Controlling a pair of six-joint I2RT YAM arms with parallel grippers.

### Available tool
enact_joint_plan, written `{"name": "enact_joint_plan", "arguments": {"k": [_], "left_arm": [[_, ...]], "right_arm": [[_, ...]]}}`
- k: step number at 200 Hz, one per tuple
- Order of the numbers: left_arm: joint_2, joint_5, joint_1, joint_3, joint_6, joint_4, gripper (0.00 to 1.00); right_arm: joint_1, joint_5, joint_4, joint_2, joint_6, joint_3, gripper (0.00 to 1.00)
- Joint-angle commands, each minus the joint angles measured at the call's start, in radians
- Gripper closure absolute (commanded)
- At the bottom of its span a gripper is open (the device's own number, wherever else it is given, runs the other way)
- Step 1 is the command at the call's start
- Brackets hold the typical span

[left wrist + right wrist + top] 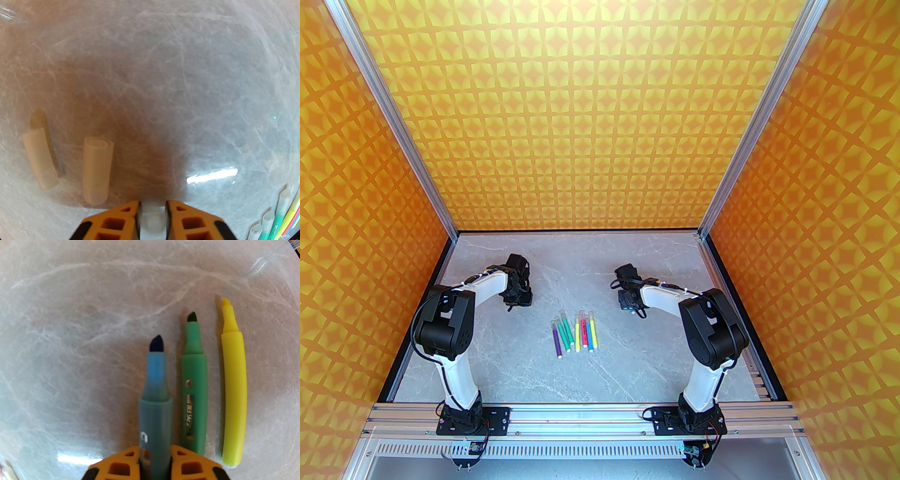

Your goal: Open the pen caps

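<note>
orange left gripper [152, 207], angled down, clasps pen cap [152, 219]; right gripper [155, 449] clasps blue marker [154, 404]

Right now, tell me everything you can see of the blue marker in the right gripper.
The blue marker is uncapped. Its blue plastic barrel carries a pale logo mark and steps down to a narrower, lighter-blue neck and a dark navy slanted tip. The right gripper is shut on the barrel, with the tip pointing away from the wrist camera. The marker sits over the grey marbled table, close beside a green marker. Whether it touches either I cannot tell.
</note>
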Motion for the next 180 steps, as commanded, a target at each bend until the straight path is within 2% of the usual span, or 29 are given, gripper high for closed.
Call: {"name": "enact_joint_plan", "arguments": {"k": [1,6,48,56,102,139,180], "left_arm": [[-0.002,-0.014,0.001,0.025,0.015,-0.018,0.71],[-0.005,-0.014,0.001,0.026,0.016,-0.018,0.71],[-0.037,-0.016,0.001,0.012,0.015,-0.007,0.65],[-0.047,-0.015,0.000,0.010,0.015,-0.007,0.64],[-0.143,0.000,-0.005,-0.014,0.010,0.006,0.56],[-0.254,0.035,-0.006,-0.056,0.012,0.035,0.45],[-0.417,0.095,-0.006,-0.200,0.011,0.179,0.30]], "right_arm": [[-0.007,0.020,-0.024,0.026,0.013,0.027,0.81],[-0.007,0.020,-0.025,0.029,0.013,0.030,0.78],[-0.007,0.023,-0.044,0.036,0.017,0.039,0.76],[-0.007,0.028,-0.047,0.033,0.017,0.037,0.73],[-0.007,0.015,-0.055,0.013,0.001,0.038,0.71],[-0.006,-0.018,-0.075,-0.063,-0.042,0.030,0.62],[0.013,-0.110,-0.114,-0.180,-0.076,0.009,0.55]]}}
